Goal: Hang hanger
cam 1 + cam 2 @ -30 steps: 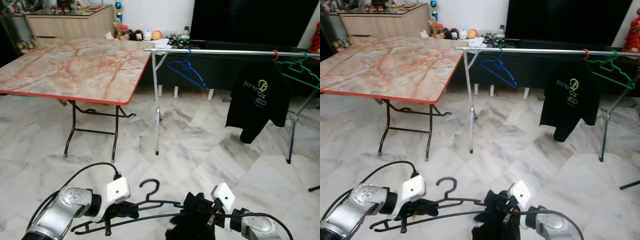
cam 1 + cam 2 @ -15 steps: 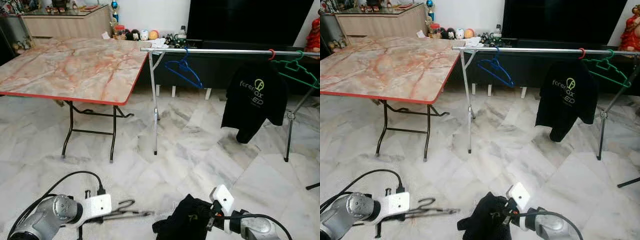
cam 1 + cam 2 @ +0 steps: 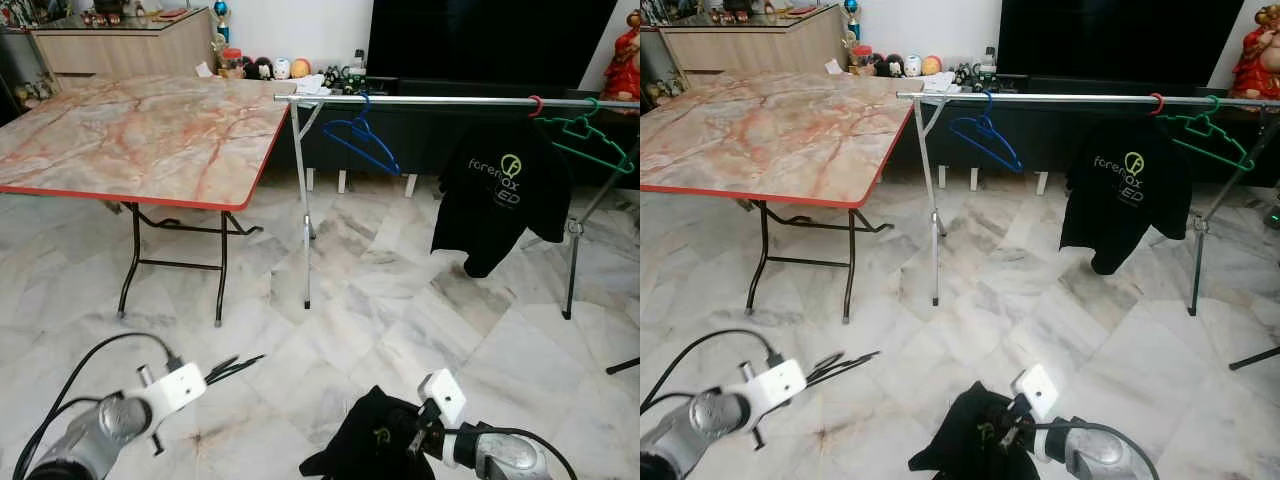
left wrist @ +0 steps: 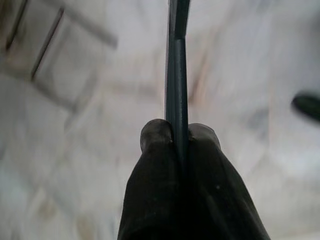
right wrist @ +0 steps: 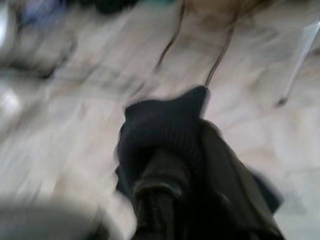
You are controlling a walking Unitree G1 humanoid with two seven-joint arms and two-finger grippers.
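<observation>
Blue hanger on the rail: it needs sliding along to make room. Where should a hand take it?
Take the blue hanger at its neck, just under the hook, from the front: it hangs bare, so the neck is open, and lifting there clears the rail.

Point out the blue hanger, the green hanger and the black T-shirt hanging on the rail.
blue hanger (image 3: 372, 148), left eye view, on its sloping right arm.
green hanger (image 3: 590, 138), left eye view, on its upper bar below the hook.
black T-shirt (image 3: 500, 195), left eye view, on the chest near the printed logo.
</observation>
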